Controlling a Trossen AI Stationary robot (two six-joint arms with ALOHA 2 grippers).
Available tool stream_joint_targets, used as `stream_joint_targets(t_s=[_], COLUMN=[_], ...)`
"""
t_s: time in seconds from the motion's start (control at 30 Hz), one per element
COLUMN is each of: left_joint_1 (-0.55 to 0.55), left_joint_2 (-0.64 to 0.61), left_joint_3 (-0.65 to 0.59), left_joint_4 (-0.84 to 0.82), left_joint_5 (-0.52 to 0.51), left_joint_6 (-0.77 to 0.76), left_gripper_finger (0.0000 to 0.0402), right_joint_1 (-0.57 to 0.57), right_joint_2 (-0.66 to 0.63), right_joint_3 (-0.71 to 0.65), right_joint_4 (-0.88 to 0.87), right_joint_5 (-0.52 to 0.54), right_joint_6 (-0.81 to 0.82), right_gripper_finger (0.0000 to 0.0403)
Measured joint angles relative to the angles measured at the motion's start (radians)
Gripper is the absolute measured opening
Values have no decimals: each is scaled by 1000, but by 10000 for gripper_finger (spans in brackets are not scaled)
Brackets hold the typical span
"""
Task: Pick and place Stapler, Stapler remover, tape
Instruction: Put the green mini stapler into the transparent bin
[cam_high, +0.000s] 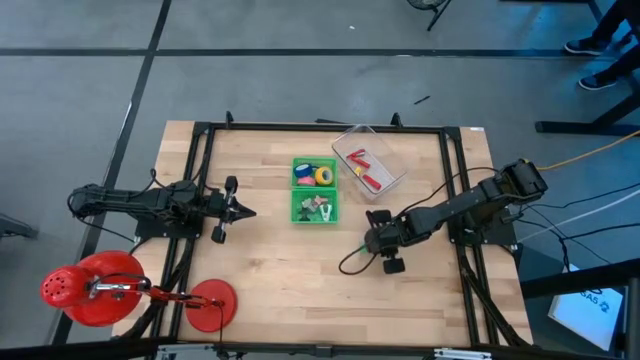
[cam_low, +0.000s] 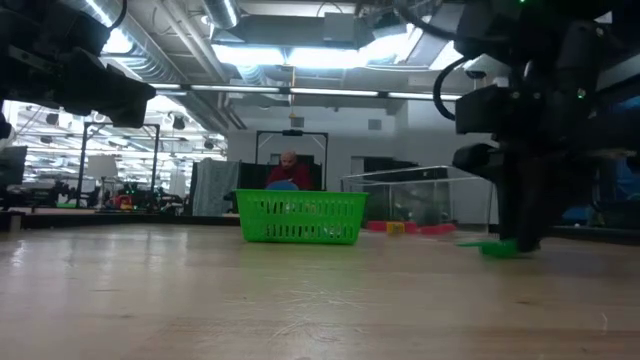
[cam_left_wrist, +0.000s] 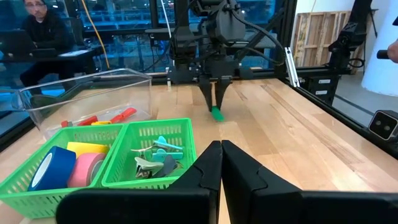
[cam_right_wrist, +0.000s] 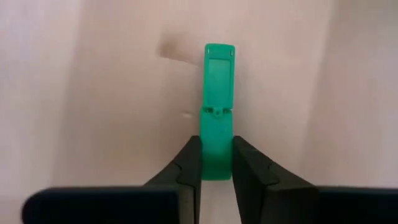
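Observation:
A small green stapler (cam_right_wrist: 217, 81) lies on the wood right of the table's middle (cam_high: 362, 250), with my right gripper (cam_right_wrist: 216, 146) standing over it, shut on it. My left gripper (cam_left_wrist: 221, 155) is shut and hangs over the table's left part (cam_high: 245, 211), touching nothing. The green double basket (cam_high: 315, 190) holds blue, yellow and pink tape rolls (cam_left_wrist: 59, 168) in one compartment and grey-white claw pieces (cam_left_wrist: 155, 158) in the other. Red staplers (cam_high: 368, 170) lie in the clear bin (cam_high: 395, 165). My right gripper pinches the green stapler between its two fingers (cam_right_wrist: 189, 162) at the hinged rear end (cam_right_wrist: 217, 127). It comes from above, pointing down. The stapler's long body runs out ahead of the fingertips. In the low view the stapler (cam_low: 497, 247) sits level at the table top.
The basket and clear bin stand at the table's far middle. Black frame rails (cam_high: 200, 160) run along the table's sides. A red lamp-like thing (cam_high: 95, 288) sits at the near left corner. A person (cam_left_wrist: 43, 31) sits beyond the table.

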Motion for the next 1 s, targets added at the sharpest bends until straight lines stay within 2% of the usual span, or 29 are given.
stream_joint_targets(t_s=[0.13,0.27,0.67,1.0], left_joint_1=[0,0,0,0], left_joint_2=[0,0,0,0], left_joint_3=[0,0,0,0], left_joint_4=[0,0,0,0], left_joint_5=[0,0,0,0], left_joint_6=[0,0,0,0], left_gripper_finger=[8,7,8,4], right_joint_1=[0,0,-80,-203], right_joint_2=[0,0,0,0], right_joint_3=[12,78,442,707], right_joint_4=[8,-3,-121,-264], right_joint_5=[-66,-75,-205,-212], right_joint_6=[-4,-26,-192,-333], right_gripper_finger=[56,56,56,56])
